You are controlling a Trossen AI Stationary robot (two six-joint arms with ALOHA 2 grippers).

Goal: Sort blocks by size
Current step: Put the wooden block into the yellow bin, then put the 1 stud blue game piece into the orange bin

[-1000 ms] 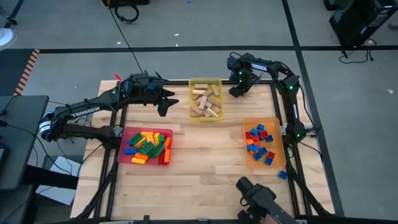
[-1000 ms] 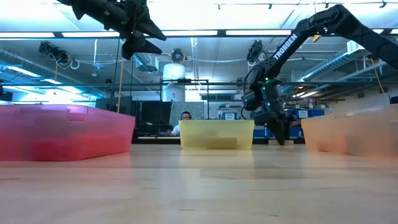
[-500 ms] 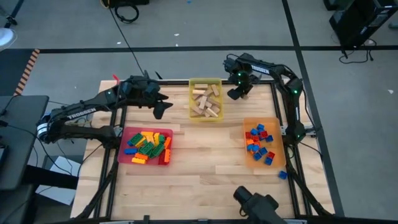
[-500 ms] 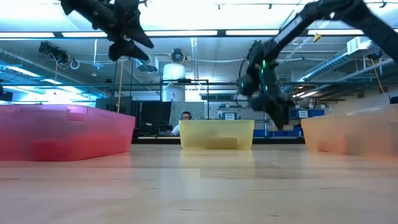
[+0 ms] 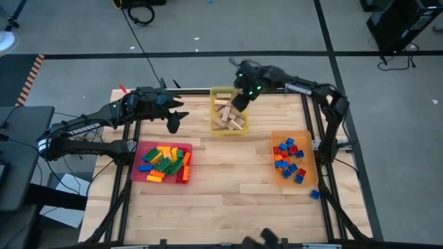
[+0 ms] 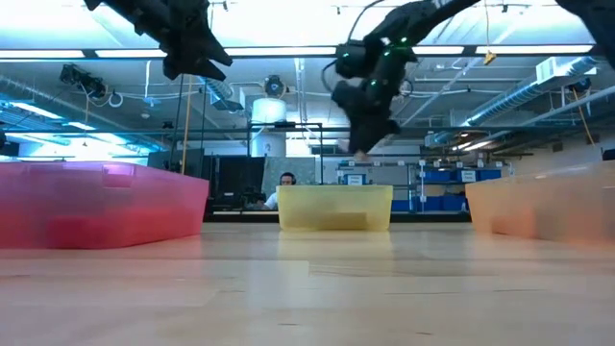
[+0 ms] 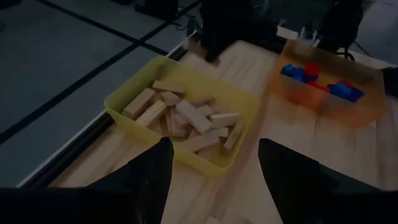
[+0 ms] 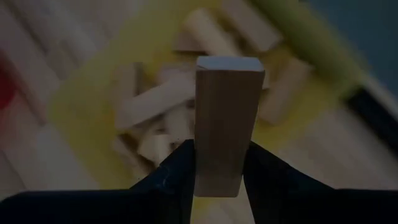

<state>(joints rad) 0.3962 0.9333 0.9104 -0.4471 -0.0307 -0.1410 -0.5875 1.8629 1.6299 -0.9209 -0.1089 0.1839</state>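
My right gripper point(image 5: 239, 101) hangs over the far part of the yellow tray point(image 5: 216, 128) and is shut on a plain tan wooden block point(image 8: 227, 118). The tray holds several more tan wooden blocks point(image 5: 228, 115), also seen in the left wrist view point(image 7: 186, 118). My left gripper point(image 5: 173, 120) is open and empty, up in the air left of the yellow tray; its fingers stand wide apart in its wrist view point(image 7: 214, 180). Long studded bricks point(image 5: 165, 161) lie in the red tray point(image 5: 136, 166). Short blue and red bricks point(image 5: 288, 156) lie in the orange tray point(image 5: 309, 149). My right gripper pinches the wooden block between its two fingers point(image 8: 177, 171), on the two long sides near one end point(image 8: 219, 177). The block runs along the fingers and sticks out past their tips. It is lifted clear, above the yellow tray.
One blue brick point(image 5: 313, 194) lies on the bare wood beside the orange tray's near right corner. The near half of the wooden tabletop point(image 5: 228, 200) is bare. A black frame runs along the table's edges. A dark device point(image 5: 266, 238) shows at the near edge.
My right gripper has risen from the table's far right part and swung toward the left edge with the wooden block, which now hangs over the yellow tray. My left gripper has drawn back a little toward the left edge, still open.
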